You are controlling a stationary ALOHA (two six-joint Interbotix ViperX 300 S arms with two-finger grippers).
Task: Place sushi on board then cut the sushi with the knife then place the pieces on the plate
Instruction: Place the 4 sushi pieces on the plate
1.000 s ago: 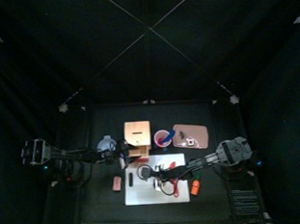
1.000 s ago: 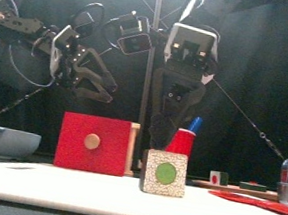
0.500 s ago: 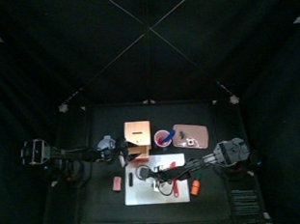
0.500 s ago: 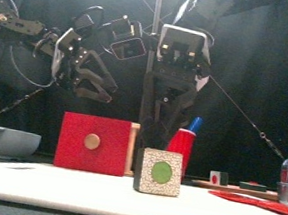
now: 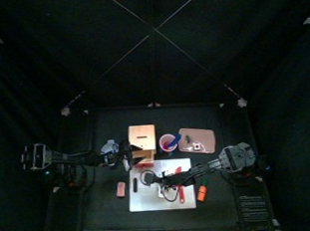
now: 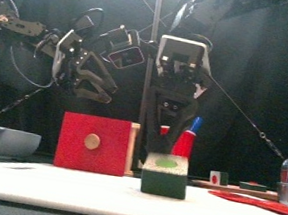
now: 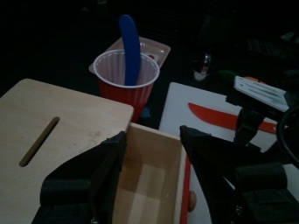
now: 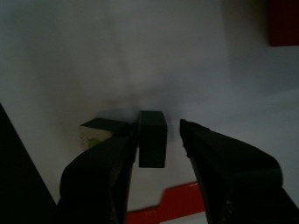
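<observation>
Down has come the right claw [image 6: 168, 151] since a moment ago, and the dark green toy sushi block [image 6: 164, 181] under it has turned. We no longer see its pale speckled face at the front, only a dark side with the green centre near the top. We find the claw's jaws apart, one on each side of the block, with a strip of bare board showing between the block and one jaw. Block and claw are over the flat white plastic cutting board [image 6: 41, 188]. On the claw's right a flat red toy knife [image 7: 222, 115] lies on the same board. Behind the claw stands the round red plastic cup [image 6: 181, 144] holding a blue toy knife [image 6: 193, 124], and behind the claw to its left is the pale wooden box with a red drawer front [image 6: 95, 143]. Farther back and to the right lies the flat pink tray [image 5: 206, 134]. We see the left claw [image 7: 152, 140] hanging above the box, its jaws apart.
</observation>
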